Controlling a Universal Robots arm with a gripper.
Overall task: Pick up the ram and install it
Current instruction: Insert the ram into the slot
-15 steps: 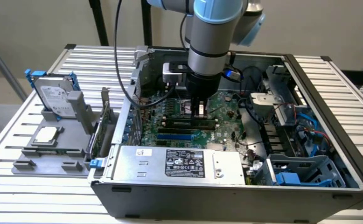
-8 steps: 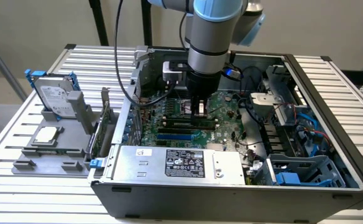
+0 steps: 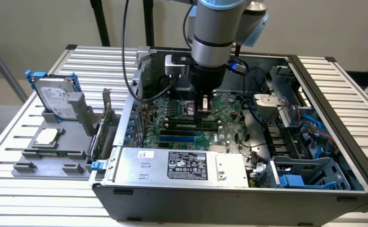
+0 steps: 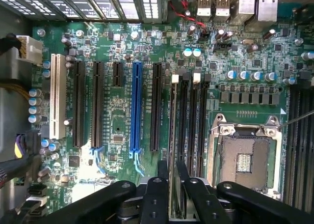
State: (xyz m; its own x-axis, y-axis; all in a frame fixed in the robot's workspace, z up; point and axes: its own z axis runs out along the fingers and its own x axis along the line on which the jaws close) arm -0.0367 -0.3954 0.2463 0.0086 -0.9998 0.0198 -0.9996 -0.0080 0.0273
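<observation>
A Universal Robots arm reaches into an open grey computer case [image 3: 234, 194] on a slatted white counter [image 3: 335, 85], its black claw [image 4: 172, 194] closed on the long, thin dark-green ram stick [image 4: 172, 135], held edge-on over the black memory slots [image 4: 194, 126] of the green motherboard [image 4: 117, 116]. The empty silver processor socket [image 4: 244, 160] lies just beside the slots, at about three o'clock from them in the wrist view

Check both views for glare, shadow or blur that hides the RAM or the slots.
Exterior view: even light, slight softness; the arm shades the motherboard beneath it. Wrist view: board sharp and evenly lit, bright glare through the case vents, the hand dark and soft up close, edge-on RAM still readable.
</observation>
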